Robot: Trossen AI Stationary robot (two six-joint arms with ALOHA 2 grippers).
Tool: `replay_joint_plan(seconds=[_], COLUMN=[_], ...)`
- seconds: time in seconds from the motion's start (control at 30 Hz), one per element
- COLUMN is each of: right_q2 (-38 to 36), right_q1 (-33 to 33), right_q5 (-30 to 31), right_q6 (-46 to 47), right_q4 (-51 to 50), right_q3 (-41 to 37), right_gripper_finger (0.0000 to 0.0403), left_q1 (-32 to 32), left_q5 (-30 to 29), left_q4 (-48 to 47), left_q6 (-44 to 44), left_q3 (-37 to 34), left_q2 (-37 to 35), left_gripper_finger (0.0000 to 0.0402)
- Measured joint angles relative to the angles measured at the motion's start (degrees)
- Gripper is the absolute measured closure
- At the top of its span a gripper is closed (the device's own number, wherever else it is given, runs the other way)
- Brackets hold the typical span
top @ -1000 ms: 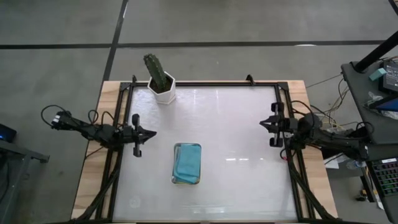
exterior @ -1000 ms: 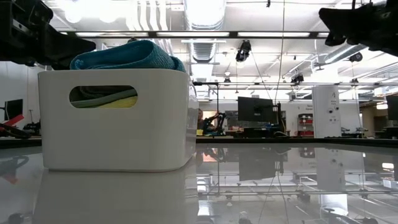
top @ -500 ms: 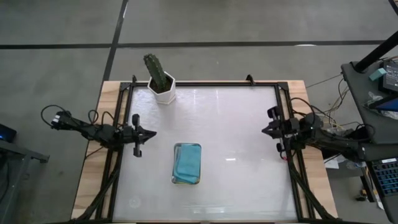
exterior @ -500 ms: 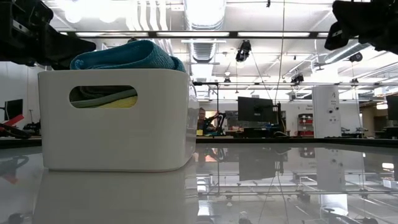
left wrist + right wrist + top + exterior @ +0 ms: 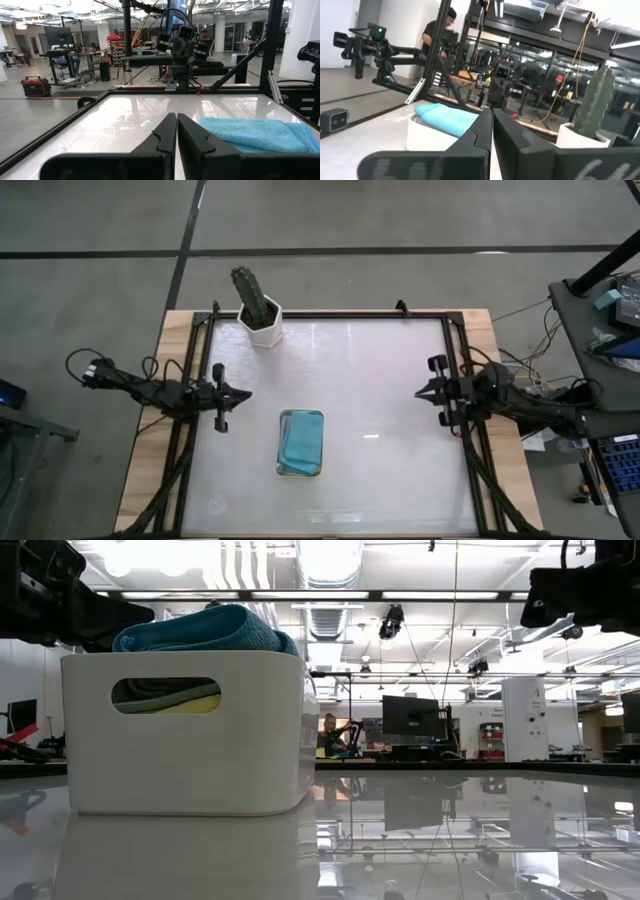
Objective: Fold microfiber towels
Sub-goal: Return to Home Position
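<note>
A white tray (image 5: 300,470) stands near the table's middle, toward the near edge. A folded teal towel (image 5: 298,442) lies on top of the stack in it and rises above the rim (image 5: 200,628). Through the tray's handle slot a grey towel (image 5: 150,690) and a yellow towel (image 5: 195,703) show; the other towels are hidden. My left gripper (image 5: 242,393) is shut and empty in the air, left of the tray. My right gripper (image 5: 420,392) is shut and empty in the air at the right side, pointing toward the tray.
A green cactus in a white pot (image 5: 258,310) stands at the far left of the table. A black frame (image 5: 330,314) runs along the table's edges. Bare white tabletop (image 5: 380,370) lies between the tray and my right gripper. A person (image 5: 440,30) stands in the room beyond.
My right gripper has moved a little toward the table's near edge, staying shut. My left gripper and the tray of towels have kept still.
</note>
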Motion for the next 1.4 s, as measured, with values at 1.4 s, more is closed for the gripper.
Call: replay_joint_plan(seconds=[1.4], right_q2=[0.0], right_q1=[0.0], right_q5=[0.5], right_q6=[9.8], right_q4=[-0.2], right_q3=[0.0], right_gripper_finger=[0.0394], left_q1=[0.0], left_q5=[0.0], left_q4=[0.0], left_q6=[0.0], left_q3=[0.0], left_q2=[0.7], left_gripper_finger=[0.0401])
